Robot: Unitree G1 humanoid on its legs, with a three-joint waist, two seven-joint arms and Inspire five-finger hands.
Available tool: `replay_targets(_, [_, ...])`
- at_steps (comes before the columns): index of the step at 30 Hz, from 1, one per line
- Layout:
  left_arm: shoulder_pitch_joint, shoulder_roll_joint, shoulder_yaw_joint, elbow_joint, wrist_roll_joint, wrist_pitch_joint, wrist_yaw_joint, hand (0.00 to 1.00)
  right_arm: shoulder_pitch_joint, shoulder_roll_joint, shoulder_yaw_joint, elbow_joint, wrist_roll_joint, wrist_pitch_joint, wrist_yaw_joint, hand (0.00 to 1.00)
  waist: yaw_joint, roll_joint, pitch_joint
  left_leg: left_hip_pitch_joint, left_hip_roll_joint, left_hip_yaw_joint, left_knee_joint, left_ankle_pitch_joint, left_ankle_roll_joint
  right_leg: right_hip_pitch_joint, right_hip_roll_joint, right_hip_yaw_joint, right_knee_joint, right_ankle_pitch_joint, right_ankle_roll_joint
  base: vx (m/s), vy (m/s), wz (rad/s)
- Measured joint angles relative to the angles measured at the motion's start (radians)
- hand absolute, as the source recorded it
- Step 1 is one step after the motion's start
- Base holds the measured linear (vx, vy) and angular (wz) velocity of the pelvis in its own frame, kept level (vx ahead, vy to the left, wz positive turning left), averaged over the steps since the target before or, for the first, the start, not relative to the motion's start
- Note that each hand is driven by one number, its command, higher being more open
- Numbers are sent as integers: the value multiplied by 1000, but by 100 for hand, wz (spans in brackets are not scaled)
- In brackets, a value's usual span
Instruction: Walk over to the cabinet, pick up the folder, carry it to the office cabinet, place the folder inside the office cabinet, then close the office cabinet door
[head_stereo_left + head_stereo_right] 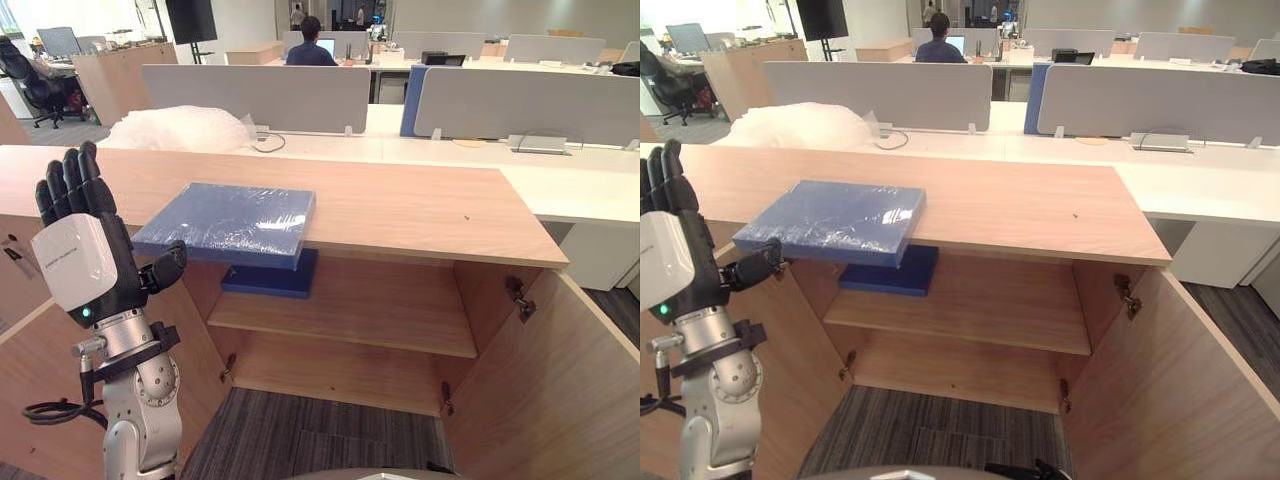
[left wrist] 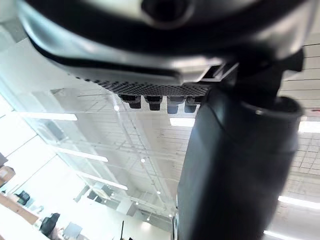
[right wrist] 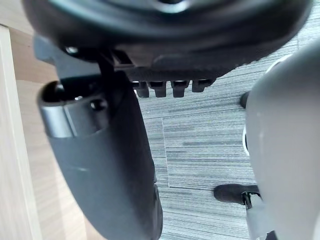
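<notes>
A blue folder [image 1: 225,222] in clear wrap lies flat on the wooden cabinet top [image 1: 420,205], with its near edge overhanging the front. My left hand [image 1: 75,250] is raised upright just left of it, fingers straight and open. Its thumb [image 1: 165,268] points at the folder's near left corner, and I cannot tell whether it touches. Inside the cabinet, a second blue flat item [image 1: 272,276] rests on the upper shelf [image 1: 380,312] under the folder. My right hand [image 3: 100,150] hangs low over the grey carpet beside a wooden panel, fingers relaxed and holding nothing.
Both cabinet doors stand open: the right door [image 1: 560,380] swings out toward me, the left door [image 1: 30,370] is behind my left arm. A heap of bubble wrap [image 1: 180,128] lies on the white desk behind. A person [image 1: 310,45] sits at a far desk.
</notes>
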State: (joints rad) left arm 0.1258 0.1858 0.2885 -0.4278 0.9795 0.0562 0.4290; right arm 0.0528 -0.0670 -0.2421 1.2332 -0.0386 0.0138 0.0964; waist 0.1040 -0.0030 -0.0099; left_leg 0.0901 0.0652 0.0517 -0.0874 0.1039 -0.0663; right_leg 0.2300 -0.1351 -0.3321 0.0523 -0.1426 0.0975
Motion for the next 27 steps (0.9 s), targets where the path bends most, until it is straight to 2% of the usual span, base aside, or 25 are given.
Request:
replay_targets(7, [-48,112,-43,54,35,-9,1,100,-1,-8,30,0,0,-12,0,100,1,1,0,7,1,11,0,0,-1,0,-1,10,4,0,-1,0,-4,-3])
replay_targets(9, [-60,128,-63,77,35,-21,1,100,-1,-8,31,-1,0,-16,0,100,1,2,1,9,1,12,0,0,-1,0,-1,11,5,-1,-2,0,0,0])
replay_targets(13, [-79,210,-100,176,34,-68,-13,100,1,-10,40,-14,0,-17,-1,100,-4,3,3,14,4,14,-2,0,-1,1,1,13,7,-3,-5,0,0,0])
replay_targets(19, [-80,244,-116,232,32,-92,-29,100,1,-11,40,-22,0,-17,-1,100,-4,-4,10,14,4,15,-5,-2,-2,2,1,13,2,-2,-5,0,0,0])
replay_targets(27, [-81,258,-113,237,32,-67,-27,100,2,-10,40,-18,0,-17,-1,100,-3,-15,17,16,4,16,-1,-4,-6,9,2,12,-6,-2,-5,0,0,0])
